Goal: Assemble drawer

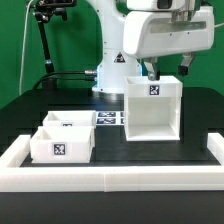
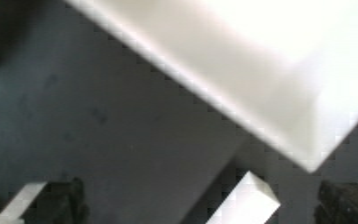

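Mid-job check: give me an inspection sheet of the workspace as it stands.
Surface: black table, white rail along its front.
Job's things: drawer shell upright; two trays outside it, toward the exterior view's left.
Clutter: nothing seen; marker board lies behind.
Grippers: end effector open, at the shell's top.
Cables: black stand with cable behind the table.
Surroundings: green backdrop.
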Controlling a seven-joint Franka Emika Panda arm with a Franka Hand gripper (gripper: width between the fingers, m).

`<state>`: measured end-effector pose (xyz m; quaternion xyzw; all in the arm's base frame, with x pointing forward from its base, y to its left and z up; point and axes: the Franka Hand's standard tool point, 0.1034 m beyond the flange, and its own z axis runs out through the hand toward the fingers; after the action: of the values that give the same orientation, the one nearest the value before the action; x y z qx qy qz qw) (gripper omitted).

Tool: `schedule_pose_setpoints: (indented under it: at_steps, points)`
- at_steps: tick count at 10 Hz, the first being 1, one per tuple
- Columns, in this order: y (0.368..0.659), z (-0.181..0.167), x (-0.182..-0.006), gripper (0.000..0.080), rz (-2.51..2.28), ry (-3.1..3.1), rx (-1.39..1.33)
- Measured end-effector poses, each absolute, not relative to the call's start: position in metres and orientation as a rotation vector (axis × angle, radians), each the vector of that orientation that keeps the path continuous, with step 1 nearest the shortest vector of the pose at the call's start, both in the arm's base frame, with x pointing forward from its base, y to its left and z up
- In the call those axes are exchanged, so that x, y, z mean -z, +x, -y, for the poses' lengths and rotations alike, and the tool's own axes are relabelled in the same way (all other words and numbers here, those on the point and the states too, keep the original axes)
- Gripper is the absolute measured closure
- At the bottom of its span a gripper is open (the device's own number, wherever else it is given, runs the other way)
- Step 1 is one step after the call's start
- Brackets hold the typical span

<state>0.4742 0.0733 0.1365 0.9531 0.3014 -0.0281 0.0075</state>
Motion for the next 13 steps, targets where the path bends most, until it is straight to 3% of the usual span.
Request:
schedule_pose_setpoints:
  at_steps: [1, 5, 9, 13]
  points:
    - [0.472, -0.075, -0.144, 0.0150, -0.950, 2.973, 0.077]
    - [0.472, -0.075, -0.142, 0.0150, -0.949, 2.974, 0.079]
    - [0.428, -0.079, -0.128, 0.0150, -0.458, 3.077, 0.060]
    - [0.419, -0.087, -0.117, 0.0150, -0.267, 3.128, 0.093]
